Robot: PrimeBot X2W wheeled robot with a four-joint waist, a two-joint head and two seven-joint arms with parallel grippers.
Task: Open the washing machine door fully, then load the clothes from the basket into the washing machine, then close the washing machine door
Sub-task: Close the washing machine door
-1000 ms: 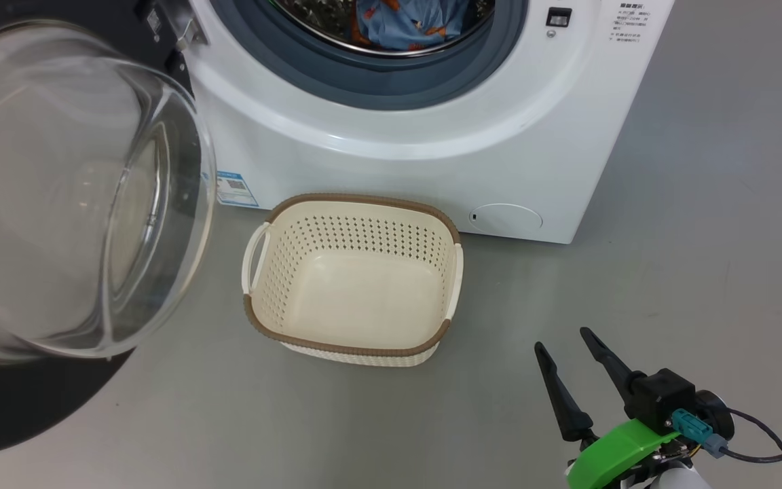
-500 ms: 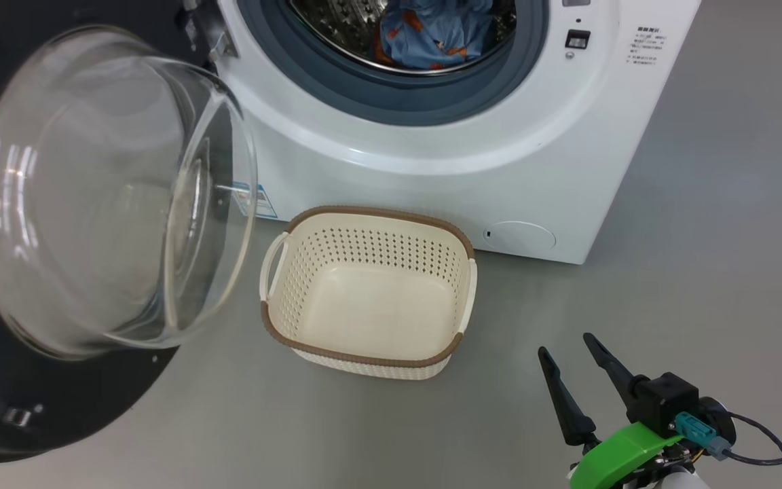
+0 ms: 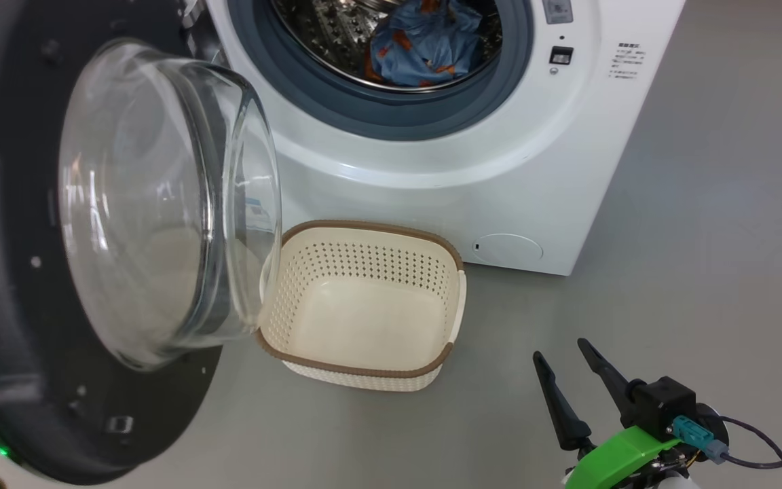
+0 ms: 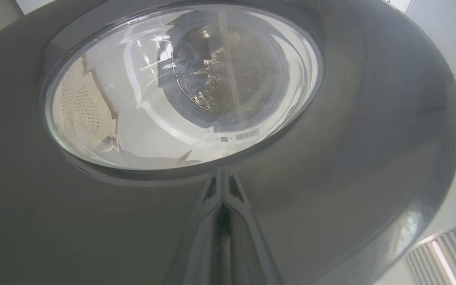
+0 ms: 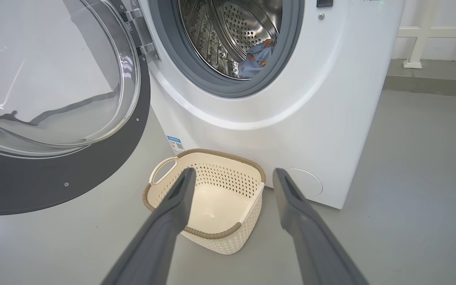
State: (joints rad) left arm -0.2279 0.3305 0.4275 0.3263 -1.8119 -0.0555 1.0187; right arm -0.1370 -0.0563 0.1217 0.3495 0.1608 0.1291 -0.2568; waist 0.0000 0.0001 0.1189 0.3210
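The washing machine (image 3: 499,170) stands with its drum uncovered, and the clothes (image 3: 425,41) lie inside as a blue bundle with orange prints. The washing machine door (image 3: 24,380) hangs part-way swung at the left, its glass bowl (image 3: 160,204) overlapping the left end of the empty cream basket (image 3: 364,227) on the floor. In the left wrist view my left gripper (image 4: 222,206) is shut with its tip against the door's glossy black outer face (image 4: 350,138). My right gripper (image 3: 559,350) stands open and empty at the lower right. The right wrist view holds the right gripper (image 5: 232,171), basket (image 5: 220,152), clothes (image 5: 257,55) and door (image 5: 54,186).
A round hatch (image 3: 510,248) sits low on the machine's front, beside the basket. A blue label sticker (image 5: 175,144) shows behind the basket's handle. Grey floor (image 3: 703,238) spreads to the right. A white rail post (image 5: 414,63) stands far behind the machine.
The door has swung inward toward the machine, and its bowl now covers the basket's left handle. The head camera has shifted a little. The right gripper stays where it was, open.
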